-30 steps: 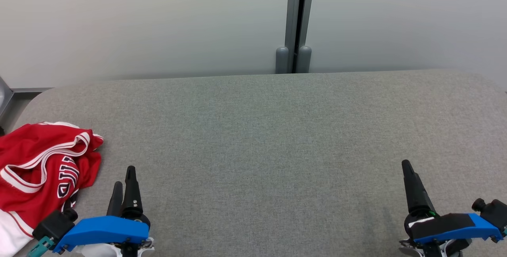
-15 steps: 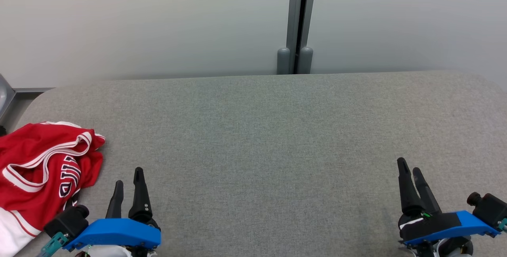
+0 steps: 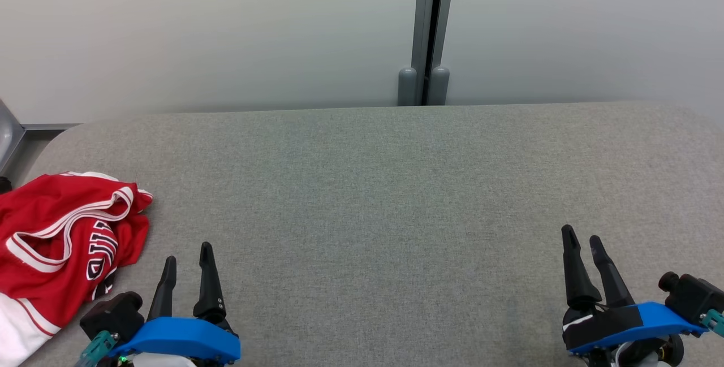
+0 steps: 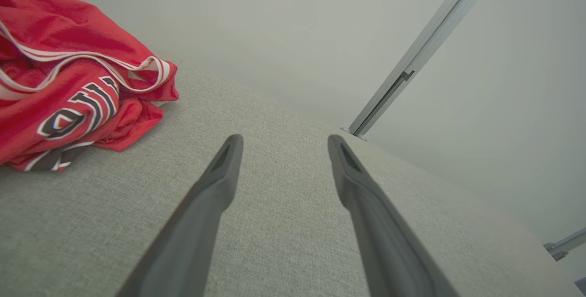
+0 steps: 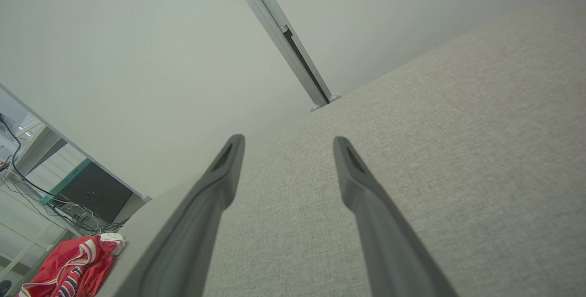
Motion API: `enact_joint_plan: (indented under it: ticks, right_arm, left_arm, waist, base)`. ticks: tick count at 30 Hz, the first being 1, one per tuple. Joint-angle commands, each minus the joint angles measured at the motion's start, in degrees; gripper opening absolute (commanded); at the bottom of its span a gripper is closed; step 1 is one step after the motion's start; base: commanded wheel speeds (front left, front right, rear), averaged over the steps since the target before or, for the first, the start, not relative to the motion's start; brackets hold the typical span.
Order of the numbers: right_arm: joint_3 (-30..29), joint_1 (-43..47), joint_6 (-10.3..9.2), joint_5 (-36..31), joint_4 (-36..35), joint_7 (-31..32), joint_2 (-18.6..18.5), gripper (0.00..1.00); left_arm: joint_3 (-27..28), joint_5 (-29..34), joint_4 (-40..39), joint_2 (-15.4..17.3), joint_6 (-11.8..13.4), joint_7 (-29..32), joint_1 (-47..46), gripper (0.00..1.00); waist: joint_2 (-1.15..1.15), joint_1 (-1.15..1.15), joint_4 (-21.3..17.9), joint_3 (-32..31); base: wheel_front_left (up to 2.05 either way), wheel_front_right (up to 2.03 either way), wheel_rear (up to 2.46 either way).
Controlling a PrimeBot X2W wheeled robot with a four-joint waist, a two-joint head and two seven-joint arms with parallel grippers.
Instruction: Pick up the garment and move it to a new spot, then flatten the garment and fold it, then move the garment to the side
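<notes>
- Two sets of fingers spread apart, empty: left pincer (image 3: 188, 253) and right pincer (image 3: 581, 234), low over the worktop (image 3: 367, 197).
- Red garment (image 3: 62, 237) lies crumpled at the worktop's left edge, near the left pincer, untouched.
- Step: pickup not begun; next, the left pincer should reach left and pinch a fold.

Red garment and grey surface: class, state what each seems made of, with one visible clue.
Red garment: soft fabric, probably synthetic jersey; it crumples into loose folds. Grey surface: matte woven cloth covering, judging by its fine speckled weave.
</notes>
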Motion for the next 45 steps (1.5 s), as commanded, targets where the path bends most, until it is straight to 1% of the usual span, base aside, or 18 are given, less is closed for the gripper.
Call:
enact_joint_plan:
  ticks: [1,16,23,29,37,45]
  right_arm:
    - [0.1,-1.1,0.10,-2.1,-0.4,-0.7,-0.5,1.00]
    - [0.3,-1.3,0.12,-10.6,0.9,-2.8,-0.5,1.00]
    - [0.4,-1.4,0.12,-14.7,2.0,-3.8,-0.6,1.00]
    - [-0.3,-1.5,0.13,-17.6,2.5,-4.4,-0.6,1.00]
    - [-0.4,-1.6,0.14,-20.5,3.0,-5.1,-0.6,1.00]
    - [-0.6,-1.5,0.15,-23.8,3.0,-5.7,-0.6,1.00]
  left_arm:
    - [-0.5,2.3,-0.3,0.4,0.4,-0.7,-0.5,1.00]
    - [-2.8,11.2,0.4,0.9,1.2,-2.7,-0.8,1.00]
    - [-3.0,14.6,0.5,1.1,1.9,-3.8,0.1,1.00]
    - [-3.1,16.8,0.5,1.4,2.2,-4.5,0.3,1.00]
    - [-3.8,19.5,1.6,1.7,1.9,-5.4,0.3,1.00]
    - [-4.5,22.1,2.2,2.1,2.7,-6.2,0.1,1.00]
  waist:
    - [0.00,0.00,0.0,0.0]
    - [0.00,0.00,0.7,0.3]
    - [0.00,0.00,0.6,0.2]
    - [0.00,0.00,0.6,0.4]
    - [0.00,0.00,0.9,0.6]
    - [0.00,0.00,1.2,1.0]
  base:
    - [0.00,0.00,0.00]
    - [0.00,0.00,0.00]
    - [0.00,0.00,0.00]
    - [0.00,0.00,0.00]
    - [0.00,0.00,0.00]
    - [0.00,0.00,0.00]
